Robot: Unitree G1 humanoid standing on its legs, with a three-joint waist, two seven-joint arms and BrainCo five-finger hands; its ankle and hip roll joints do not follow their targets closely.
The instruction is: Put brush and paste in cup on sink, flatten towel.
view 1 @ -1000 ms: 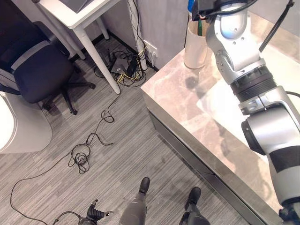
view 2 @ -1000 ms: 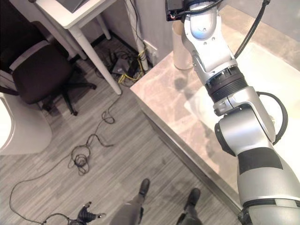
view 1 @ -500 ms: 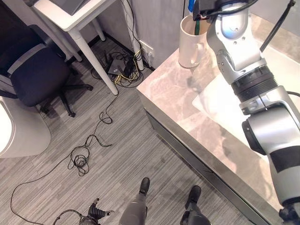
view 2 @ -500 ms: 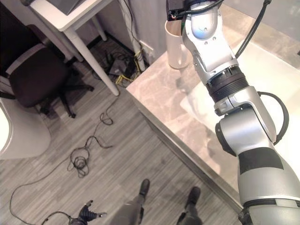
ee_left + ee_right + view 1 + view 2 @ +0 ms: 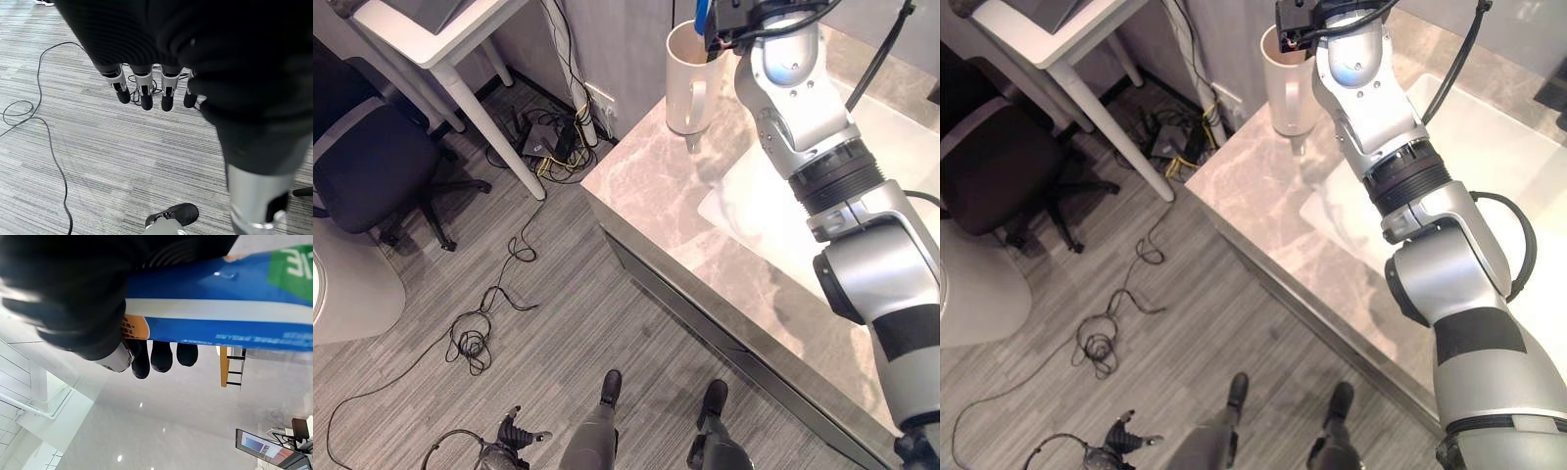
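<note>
The blue toothpaste box (image 5: 220, 303) held in the right hand (image 5: 88, 308) bears print: large white characters on a green patch at one end, cut off by the view's edge, and a line of small white lettering along the blue side. Dark small print sits on its orange patch; none can be made out.

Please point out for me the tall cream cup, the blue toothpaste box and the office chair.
tall cream cup (image 5: 681, 83), left eye view, on its outer wall.
blue toothpaste box (image 5: 220, 308), right wrist view, on its long blue side.
dark office chair (image 5: 357, 166), left eye view, on its seat cushion.
</note>
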